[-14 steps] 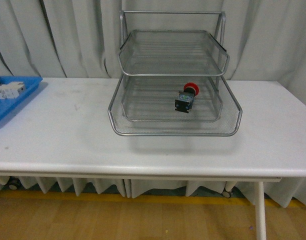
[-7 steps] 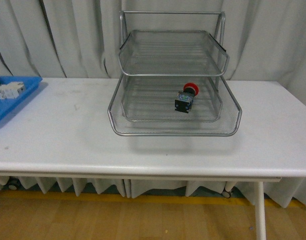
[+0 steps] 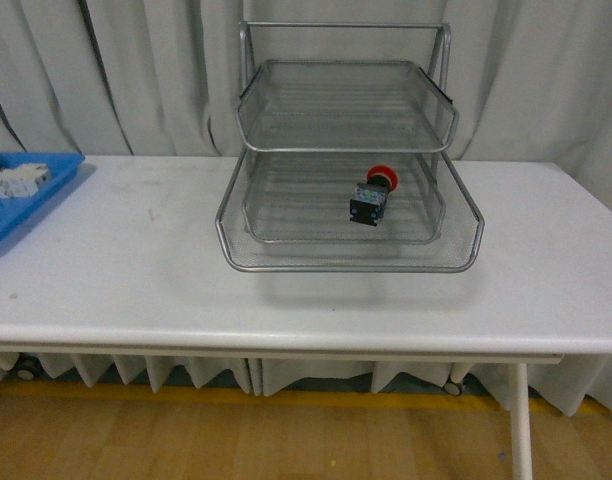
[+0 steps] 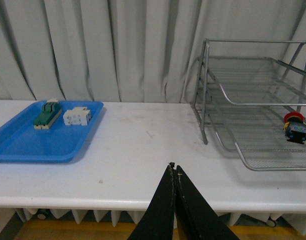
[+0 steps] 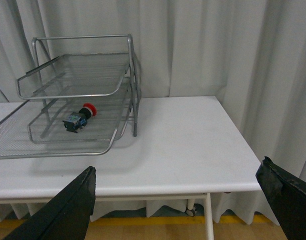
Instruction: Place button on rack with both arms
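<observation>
On a lower mesh tier of the rack, under the top tray: red-capped button, tipped on its side, untouched. Left hand pressed together, right hand spread wide, both well apart from it. Could roll on the round cap if the rack gets bumped.

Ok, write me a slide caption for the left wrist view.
Left gripper shut over the table; button lies in the rack; blue tray holds two parts.
</observation>
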You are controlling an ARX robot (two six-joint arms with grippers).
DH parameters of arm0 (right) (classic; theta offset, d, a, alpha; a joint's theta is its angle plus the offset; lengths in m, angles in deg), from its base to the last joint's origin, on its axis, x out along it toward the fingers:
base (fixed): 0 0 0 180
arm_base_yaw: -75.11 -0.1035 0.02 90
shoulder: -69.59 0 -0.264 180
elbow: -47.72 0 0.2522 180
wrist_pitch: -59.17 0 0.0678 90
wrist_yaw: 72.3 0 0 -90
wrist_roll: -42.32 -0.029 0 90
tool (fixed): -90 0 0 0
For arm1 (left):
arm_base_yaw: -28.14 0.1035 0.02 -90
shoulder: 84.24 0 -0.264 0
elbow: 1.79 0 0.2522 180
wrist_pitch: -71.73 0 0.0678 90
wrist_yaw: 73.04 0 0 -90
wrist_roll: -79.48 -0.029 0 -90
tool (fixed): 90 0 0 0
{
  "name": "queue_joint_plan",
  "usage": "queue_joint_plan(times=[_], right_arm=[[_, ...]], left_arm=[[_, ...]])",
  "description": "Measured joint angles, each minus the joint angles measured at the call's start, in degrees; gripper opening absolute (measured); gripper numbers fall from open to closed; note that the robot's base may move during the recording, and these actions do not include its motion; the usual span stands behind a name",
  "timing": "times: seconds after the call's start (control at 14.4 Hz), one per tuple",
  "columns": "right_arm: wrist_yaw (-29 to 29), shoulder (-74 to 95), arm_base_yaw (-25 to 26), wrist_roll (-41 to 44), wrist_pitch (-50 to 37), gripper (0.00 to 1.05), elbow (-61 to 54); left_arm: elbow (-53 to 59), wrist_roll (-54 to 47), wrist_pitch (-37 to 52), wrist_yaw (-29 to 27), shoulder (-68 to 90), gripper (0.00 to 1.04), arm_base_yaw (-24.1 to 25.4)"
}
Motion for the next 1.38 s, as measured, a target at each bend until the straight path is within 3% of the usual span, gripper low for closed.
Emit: queue_joint_plan(times=[0.62,0.76,1.11,1.38], right_arm=[[0.0,0.0,0.0,0.0,0.0,0.98,0.0],[0.0,0.0,0.0,0.0,0.0,0.98,0.0],[0.0,0.0,0.0,0.0,0.0,0.98,0.0],[0.0,0.0,0.0,0.0,0.0,0.98,0.0]], left_arm=[[0.0,0.0,-11.8,0.0,-12.1,0.02,0.0],[0.0,0.0,-22.8,0.0,-20.5,0.02,0.0],[0.0,0.1,-22.1,0.0,-21.6,0.03,0.0],[0.0,0.1,-22.1,0.0,-21.6,0.58,0.0]])
